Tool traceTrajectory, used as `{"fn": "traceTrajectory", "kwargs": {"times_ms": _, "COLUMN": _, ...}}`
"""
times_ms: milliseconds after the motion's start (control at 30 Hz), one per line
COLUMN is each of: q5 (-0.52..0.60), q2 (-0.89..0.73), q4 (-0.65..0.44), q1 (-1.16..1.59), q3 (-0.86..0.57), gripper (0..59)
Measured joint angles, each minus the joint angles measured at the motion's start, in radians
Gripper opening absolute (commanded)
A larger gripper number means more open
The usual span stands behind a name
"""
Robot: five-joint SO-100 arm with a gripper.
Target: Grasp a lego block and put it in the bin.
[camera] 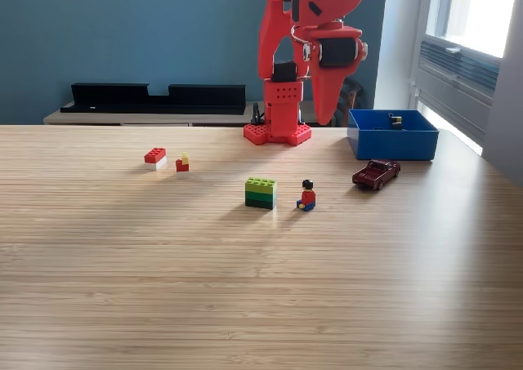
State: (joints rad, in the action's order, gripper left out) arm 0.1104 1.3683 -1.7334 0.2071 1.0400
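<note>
A green lego block (261, 193), light green on dark green, stands near the middle of the wooden table. To the exterior view's left lie a red-and-white block (154, 158) and a small red-and-yellow piece (182, 164). The blue bin (392, 144) sits at the back right with a small dark object (395, 121) inside. My red gripper (324, 117) hangs point-down above the table's back, left of the bin and well apart from every block. Its jaws look shut with nothing between them.
A small toy figure (307, 195) sits just right of the green block. A dark red toy car (376, 174) is parked in front of the bin. The arm's red base (278, 131) is at the table's far edge. A long black tray (155, 97) lies on a shelf behind.
</note>
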Motion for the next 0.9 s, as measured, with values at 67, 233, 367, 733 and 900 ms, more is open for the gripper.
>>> {"fn": "traceTrajectory", "kwargs": {"times_ms": 67, "q5": 0.009, "q2": 0.0, "q4": 0.0, "q1": 0.0, "q3": 0.0, "gripper": 0.0}}
{"fn": "traceTrajectory", "kwargs": {"times_ms": 233, "q5": 0.074, "q2": 0.0, "q4": 0.0, "q1": -0.074, "q3": -0.002, "gripper": 0.1}}
{"fn": "traceTrajectory", "kwargs": {"times_ms": 367, "q5": 0.126, "q2": 0.0, "q4": 0.0, "q1": -0.196, "q3": -0.04, "gripper": 0.1}}
{"fn": "traceTrajectory", "kwargs": {"times_ms": 733, "q5": 0.202, "q2": -0.014, "q4": 0.038, "q1": -0.407, "q3": -0.015, "gripper": 18.3}}
{"fn": "traceTrajectory", "kwargs": {"times_ms": 900, "q5": 0.221, "q2": -0.014, "q4": 0.08, "q1": -0.397, "q3": 0.074, "gripper": 19.2}}
